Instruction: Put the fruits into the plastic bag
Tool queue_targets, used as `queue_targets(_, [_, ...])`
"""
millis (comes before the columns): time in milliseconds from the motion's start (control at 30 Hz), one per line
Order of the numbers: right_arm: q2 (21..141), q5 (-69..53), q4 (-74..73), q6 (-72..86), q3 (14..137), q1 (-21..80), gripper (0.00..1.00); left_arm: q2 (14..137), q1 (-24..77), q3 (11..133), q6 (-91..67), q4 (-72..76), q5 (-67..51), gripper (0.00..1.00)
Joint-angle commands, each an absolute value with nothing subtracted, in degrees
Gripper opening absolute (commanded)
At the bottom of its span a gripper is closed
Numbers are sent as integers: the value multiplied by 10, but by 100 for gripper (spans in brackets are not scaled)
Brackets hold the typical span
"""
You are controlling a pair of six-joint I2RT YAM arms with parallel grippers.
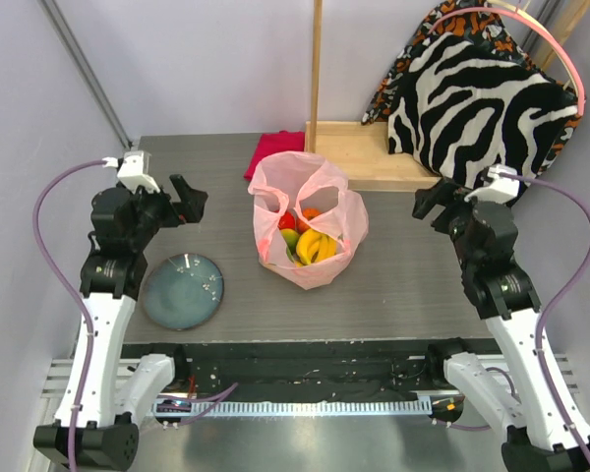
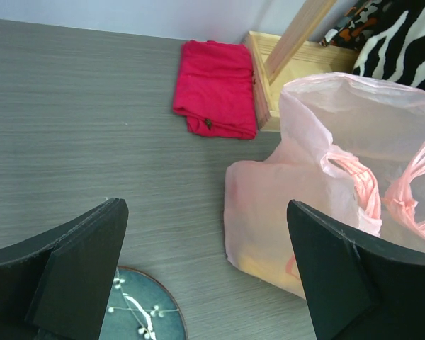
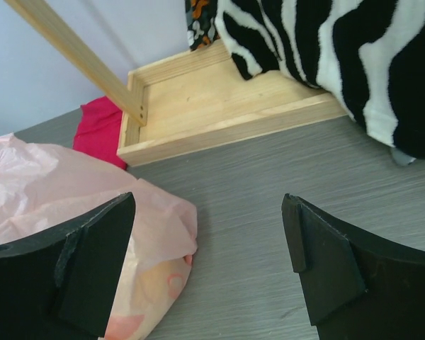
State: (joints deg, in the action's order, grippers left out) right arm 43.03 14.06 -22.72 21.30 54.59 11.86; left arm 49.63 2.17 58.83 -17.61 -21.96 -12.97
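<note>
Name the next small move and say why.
Likely pull the left tool and right tool back toward their bases: both stand open and apart from the plastic bag, and the bananas, red fruit, orange fruit and green fruit already lie inside it.

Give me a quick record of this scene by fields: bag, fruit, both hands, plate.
plastic bag: pink, upright mid-table, mouth open
fruit: bananas, red fruit, orange fruit, green fruit, all inside bag
left hand: open, holding nothing, left of bag
right hand: open, holding nothing, right of bag
plate: grey-blue, no fruit on it
</note>
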Motion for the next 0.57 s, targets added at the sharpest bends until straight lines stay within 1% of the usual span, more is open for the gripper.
queue_targets(0, [400, 197, -172, 202, 499, 116, 94, 461, 20, 557, -150, -195, -89, 100])
queue_targets(300, [371, 214, -149, 193, 461, 117, 94, 442, 21, 541, -163, -189, -47, 100])
queue_targets(533, [369, 216, -149, 190, 461, 116, 93, 443, 20, 539, -164, -188, -47, 100])
